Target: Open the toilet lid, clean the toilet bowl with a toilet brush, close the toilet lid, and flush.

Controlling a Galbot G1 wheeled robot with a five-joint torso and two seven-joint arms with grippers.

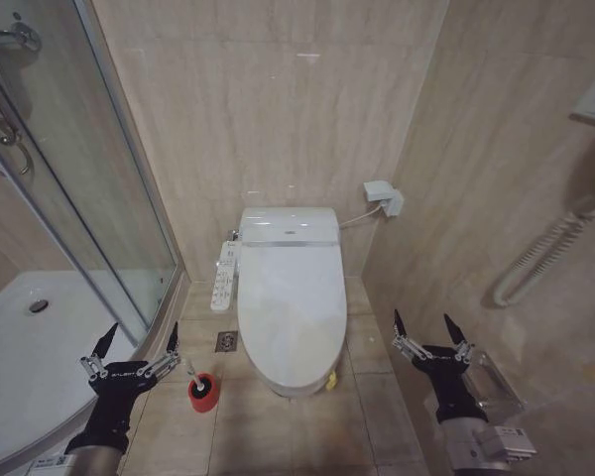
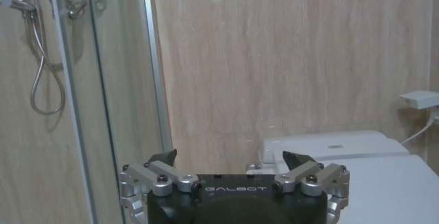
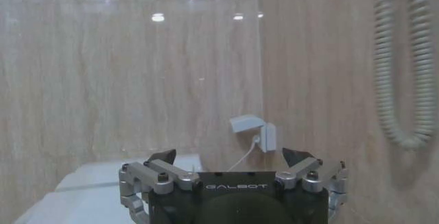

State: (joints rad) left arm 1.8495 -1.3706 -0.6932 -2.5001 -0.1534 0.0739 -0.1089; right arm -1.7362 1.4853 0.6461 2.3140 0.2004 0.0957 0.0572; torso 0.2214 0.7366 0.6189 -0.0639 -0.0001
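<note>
Beige tiled floor (image 1: 278, 421), toilet lid (image 1: 290, 312) down

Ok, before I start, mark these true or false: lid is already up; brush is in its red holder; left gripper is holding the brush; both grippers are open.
1. The toilet lid is up. False: it lies closed over the bowl.
2. The toilet brush sits in its red holder on the floor, on the toilet's left. True.
3. The left gripper holds the brush. False: it is empty, raised by the shower door.
4. Both grippers, including the right gripper, are open. True.
</note>
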